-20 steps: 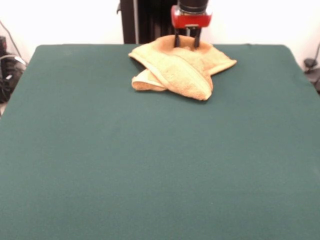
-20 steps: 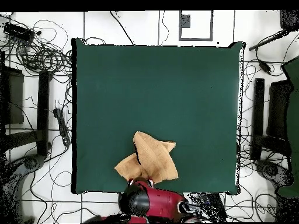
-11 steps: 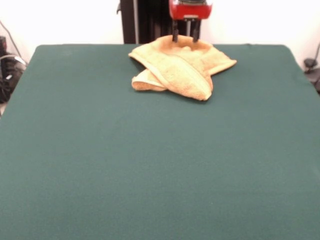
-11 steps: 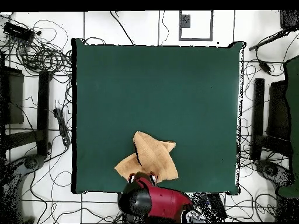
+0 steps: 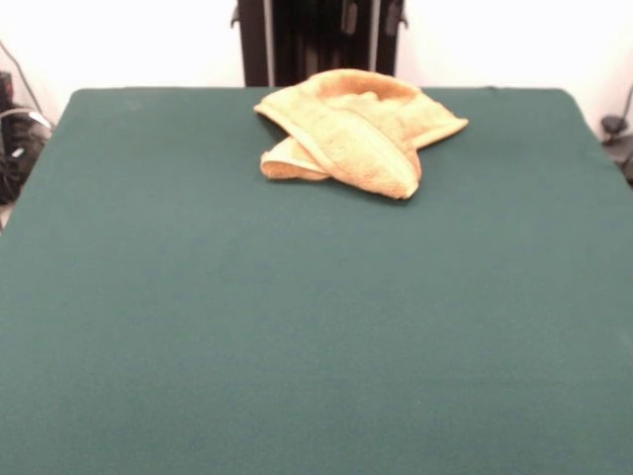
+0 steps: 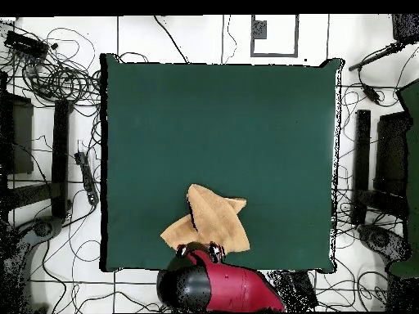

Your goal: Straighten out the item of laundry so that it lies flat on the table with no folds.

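Gripper fingers [image 5: 349, 15] hang spread apart at 12 o'clock of the front view, above the small yellow-orange terry-cloth towel [image 5: 354, 130] and clear of it, gripping nothing. From overhead we see the red and black gripper [image 6: 203, 250] over the towel's 6 o'clock edge. The towel lies bunched and folded near that rim of the large dark green cloth-covered table [image 6: 221, 123]. Bare green cloth stretches wide toward 12 o'clock overhead.
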Motion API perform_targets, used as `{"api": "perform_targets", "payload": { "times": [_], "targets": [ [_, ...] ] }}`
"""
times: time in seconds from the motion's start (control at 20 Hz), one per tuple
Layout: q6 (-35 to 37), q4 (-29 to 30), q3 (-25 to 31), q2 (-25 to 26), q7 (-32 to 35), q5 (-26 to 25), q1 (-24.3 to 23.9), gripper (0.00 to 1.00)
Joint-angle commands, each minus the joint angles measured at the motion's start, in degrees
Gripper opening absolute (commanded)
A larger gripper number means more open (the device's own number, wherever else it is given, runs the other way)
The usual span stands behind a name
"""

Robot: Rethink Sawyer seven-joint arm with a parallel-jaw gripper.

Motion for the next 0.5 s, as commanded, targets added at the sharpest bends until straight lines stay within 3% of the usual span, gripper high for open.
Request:
{"api": "perform_targets", "payload": {
  "times": [0.05, 0.5],
  "targets": [
    [2.0, -4.5, 5.0, 2.0, 8.7, 2.3, 1.1, 1.0],
    [-6.8, -8.4, 5.7, 11.6, 9.2, 0.8, 1.5, 1.0]
  ]
}}
